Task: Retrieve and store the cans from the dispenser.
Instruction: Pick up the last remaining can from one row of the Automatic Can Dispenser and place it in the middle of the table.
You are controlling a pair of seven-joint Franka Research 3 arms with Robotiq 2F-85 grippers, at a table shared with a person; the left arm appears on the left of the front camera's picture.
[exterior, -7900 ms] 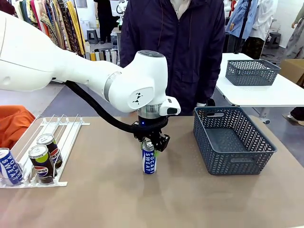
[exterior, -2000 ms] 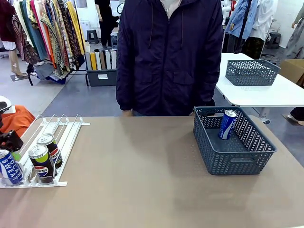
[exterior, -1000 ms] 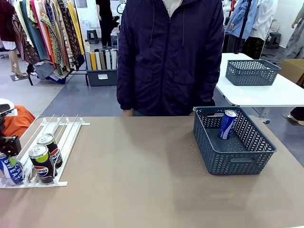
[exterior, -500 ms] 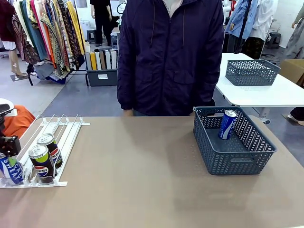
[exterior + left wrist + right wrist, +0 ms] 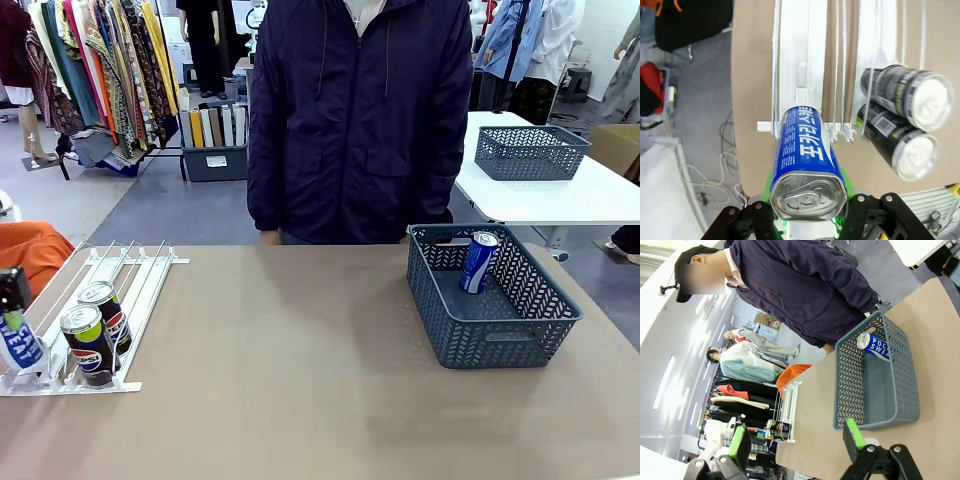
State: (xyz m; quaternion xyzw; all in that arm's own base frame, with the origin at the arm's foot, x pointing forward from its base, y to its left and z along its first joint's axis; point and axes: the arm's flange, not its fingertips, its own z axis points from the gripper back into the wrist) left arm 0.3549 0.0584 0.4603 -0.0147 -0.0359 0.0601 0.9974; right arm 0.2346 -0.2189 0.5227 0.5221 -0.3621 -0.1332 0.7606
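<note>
At the picture's left edge in the front view, my left gripper (image 5: 12, 292) is shut on a blue-and-white Pocari Sweat can (image 5: 19, 341) at the near end of the white wire dispenser (image 5: 140, 272). The left wrist view shows that can (image 5: 806, 152) clamped between the green pads of the left gripper (image 5: 808, 200), just above the rails (image 5: 805, 60). Two dark Pepsi cans (image 5: 86, 345) (image 5: 106, 311) stand in the neighbouring lane. My right gripper (image 5: 796, 440) is open and holds nothing, well short of the basket.
A dark grey lattice basket (image 5: 510, 338) sits at the table's right side, with one Pocari can (image 5: 479, 262) leaning inside it. A person in a dark jacket (image 5: 360, 120) stands at the far edge. A second basket (image 5: 530, 152) rests on a white table behind.
The left gripper has drawn the Pocari can slightly up and to the left, off the dispenser's end. The Pepsi cans and the basket have not moved.
</note>
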